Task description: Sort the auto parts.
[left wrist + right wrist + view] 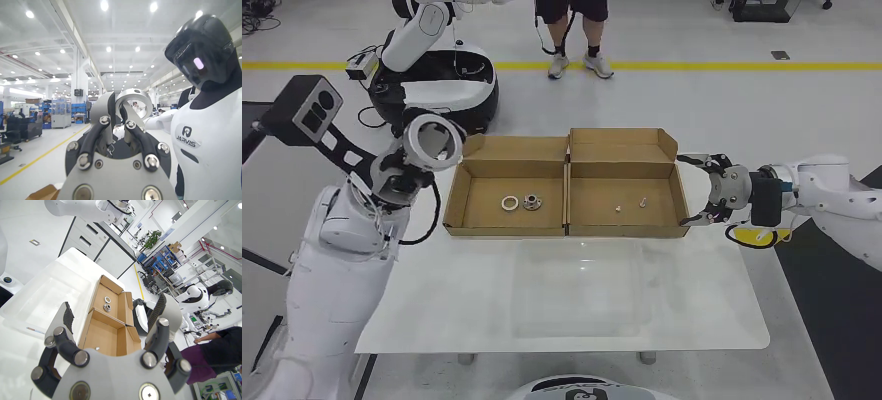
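My left gripper is raised off the table's left side, beside the left cardboard box, and is shut on a large silver ring that also shows as the ring from above. In the left box lie a flat silver ring and a flanged hub. The right cardboard box holds two small metal parts. My right gripper stands open just past the right box's end wall, with nothing between its fingers.
A clear plastic tray rests on the white table in front of the boxes. Another robot's base stands beyond the table's far left corner.
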